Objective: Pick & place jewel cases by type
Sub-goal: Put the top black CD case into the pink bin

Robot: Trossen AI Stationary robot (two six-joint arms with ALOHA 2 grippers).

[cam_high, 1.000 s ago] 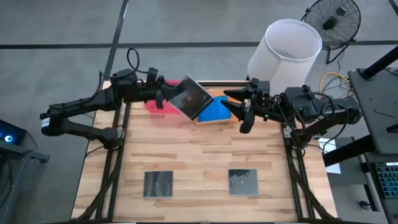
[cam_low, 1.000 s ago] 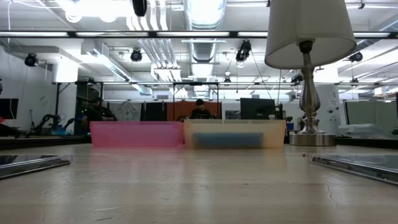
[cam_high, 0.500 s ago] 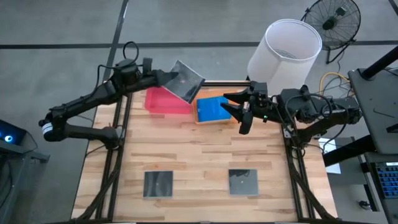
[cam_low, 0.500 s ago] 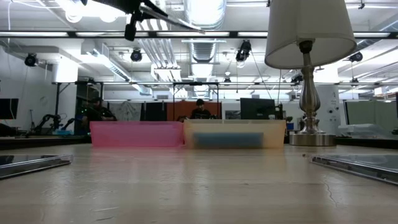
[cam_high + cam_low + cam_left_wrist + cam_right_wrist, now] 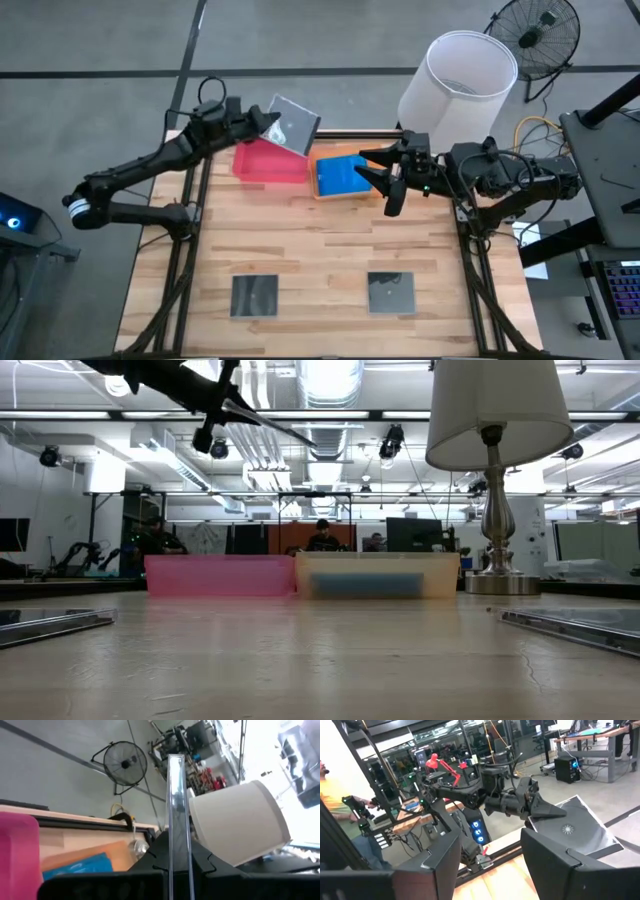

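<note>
My left gripper (image 5: 264, 122) is shut on a dark grey jewel case (image 5: 293, 123), high above the far edge of the pink tray (image 5: 262, 162). The case shows edge-on in the left wrist view (image 5: 176, 805) and in the low view (image 5: 268, 420). Blue jewel cases (image 5: 340, 175) lie flat in the orange tray (image 5: 350, 193). Two more dark cases lie flat on the near table, one to the left (image 5: 255, 295) and one to the right (image 5: 391, 292). My right gripper (image 5: 386, 182) is open and empty, just right of the orange tray. My left gripper pinches the dark case between its two fingers (image 5: 155, 857), one on each flat face, at the case's left edge (image 5: 274, 121). The fingers come from the table's left, roughly level. The case sticks out past them toward the right, tilted and lifted clear of the tray.
A lamp with a white shade (image 5: 458, 72) stands at the far right corner, close behind my right arm. A fan (image 5: 545, 30) stands on the floor beyond. The table's middle (image 5: 320, 240) is bare wood. People sit in the room behind (image 5: 321, 535).
My left gripper has carried the dark case from above the gap between the two trays toward the table's far edge and a little left. The case has turned and stays clear of the trays.
</note>
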